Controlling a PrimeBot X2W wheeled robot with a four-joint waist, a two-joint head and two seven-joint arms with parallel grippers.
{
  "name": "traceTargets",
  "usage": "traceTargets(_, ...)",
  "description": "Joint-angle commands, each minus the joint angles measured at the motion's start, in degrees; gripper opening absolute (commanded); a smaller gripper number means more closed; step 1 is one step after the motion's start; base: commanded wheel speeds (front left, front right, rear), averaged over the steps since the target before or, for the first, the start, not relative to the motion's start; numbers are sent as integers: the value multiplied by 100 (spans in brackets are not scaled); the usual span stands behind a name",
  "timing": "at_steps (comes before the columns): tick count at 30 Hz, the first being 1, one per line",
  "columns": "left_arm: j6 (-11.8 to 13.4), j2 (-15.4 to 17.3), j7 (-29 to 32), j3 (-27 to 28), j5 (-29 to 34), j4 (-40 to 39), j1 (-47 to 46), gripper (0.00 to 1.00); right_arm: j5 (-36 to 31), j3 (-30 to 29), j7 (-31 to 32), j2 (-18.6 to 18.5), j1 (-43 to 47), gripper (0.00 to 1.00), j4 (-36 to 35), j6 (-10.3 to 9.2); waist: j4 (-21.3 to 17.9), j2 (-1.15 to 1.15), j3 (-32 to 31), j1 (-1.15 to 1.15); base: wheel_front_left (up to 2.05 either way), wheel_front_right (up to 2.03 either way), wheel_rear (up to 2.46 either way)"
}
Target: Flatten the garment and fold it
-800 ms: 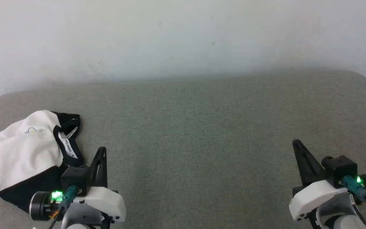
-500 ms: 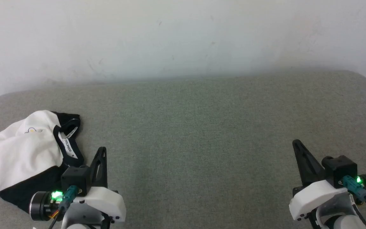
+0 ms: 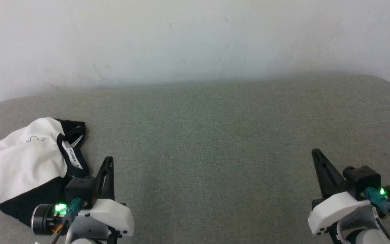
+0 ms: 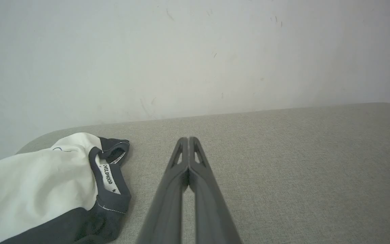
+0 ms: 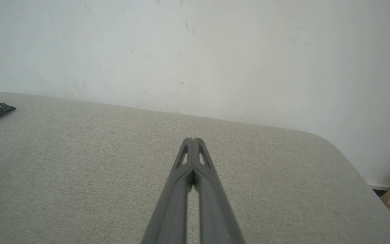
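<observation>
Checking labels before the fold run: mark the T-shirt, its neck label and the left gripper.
T-shirt [image 3: 22,166], head view, on the white chest panel.
Neck label [image 4: 109,177], left wrist view, on the white printed strip inside the collar.
Left gripper [image 4: 188,140], left wrist view, at the closed fingertips.

A: Where does the head view look from?

B: From above and behind the left claw [image 3: 108,159] and right claw [image 3: 314,151], which sit at its lower corners. It faces forward and down across the grey worktop [image 3: 215,135] to a pale wall [image 3: 195,40].

A: And the wrist views?

B: Each sits low, close over the worktop, looking along its own claw towards that wall. All three views share the T-shirt [image 3: 22,162] at the worktop's left end. The right wrist view catches its edge from well away.
</observation>
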Motion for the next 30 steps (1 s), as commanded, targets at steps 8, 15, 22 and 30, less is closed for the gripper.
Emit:
traceTargets(8,-3,2,-22,-7,-13,-14,19,100,22,-20,-21,-4,22,100,-3,0,2,0,0,0,0,0,0)
traceTargets(15,-25,1,-106,-7,-66,-81,86,100,108,-107,-105,-3,82,100,-24,-1,11,0,3,0,0,0,0)
traceTargets(22,-39,-1,-190,-4,-125,-145,155,100,162,-198,-188,-2,134,100,-33,-1,23,0,6,0,0,0,0)
traceTargets(30,-19,-2,-285,10,-193,-213,217,100,214,-290,-284,0,197,100,-54,-2,75,0,14,0,0,0,0)
